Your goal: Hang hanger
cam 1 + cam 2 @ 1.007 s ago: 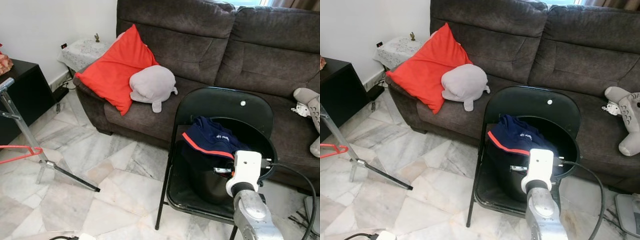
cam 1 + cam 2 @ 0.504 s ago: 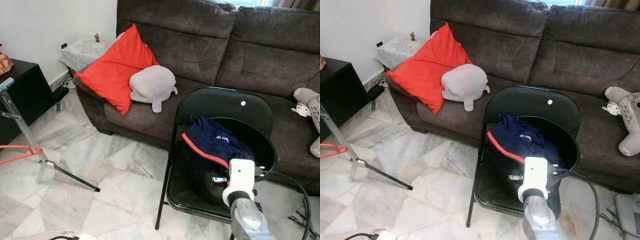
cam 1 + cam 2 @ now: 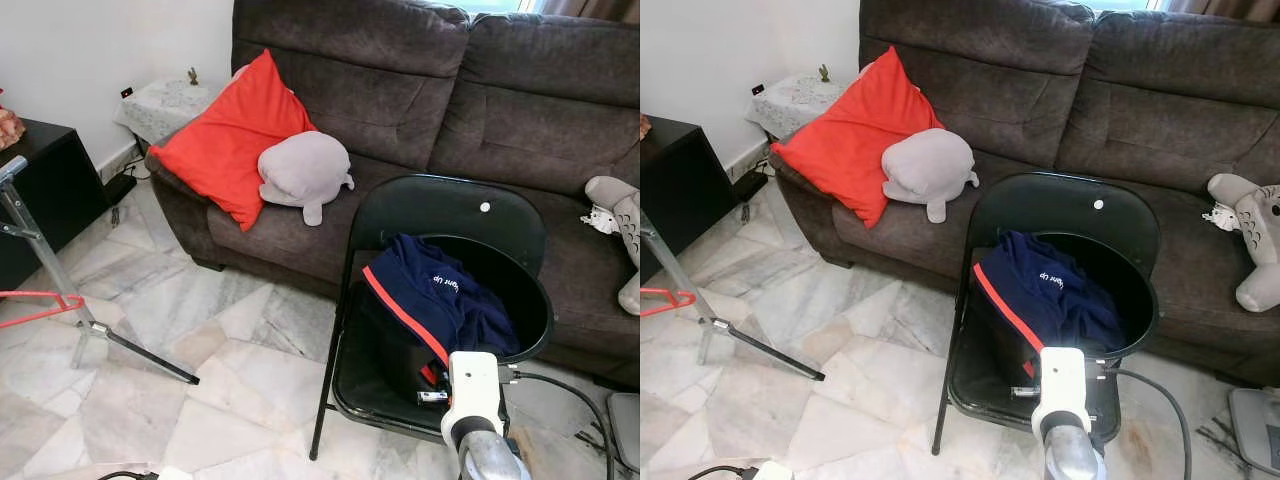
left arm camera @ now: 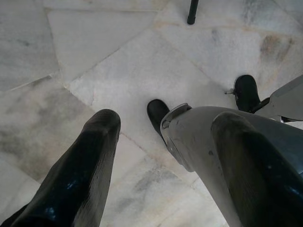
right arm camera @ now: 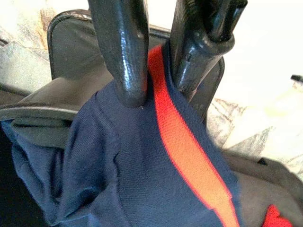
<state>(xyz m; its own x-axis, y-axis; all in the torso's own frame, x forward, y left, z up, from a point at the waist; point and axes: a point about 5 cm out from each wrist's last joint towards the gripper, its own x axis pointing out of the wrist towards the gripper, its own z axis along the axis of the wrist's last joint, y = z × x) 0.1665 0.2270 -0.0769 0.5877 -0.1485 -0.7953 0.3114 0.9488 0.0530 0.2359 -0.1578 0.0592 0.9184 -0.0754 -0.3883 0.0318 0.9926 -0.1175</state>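
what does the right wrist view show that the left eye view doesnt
Right wrist view alone: the right gripper, its black fingers closed on the navy shirt's red stripe. Left eye view alone: the sofa, red cushion, grey plush and a red hanger by a metal stand. Both: the shirt on the black chair.

Right tool (image 5: 156, 71) fingers nearly closed, left tool (image 4: 161, 156) spread, hanging down

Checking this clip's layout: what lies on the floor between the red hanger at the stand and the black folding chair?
Bare marble floor in both eye views, crossed by the stand's leg, between hanger and chair.
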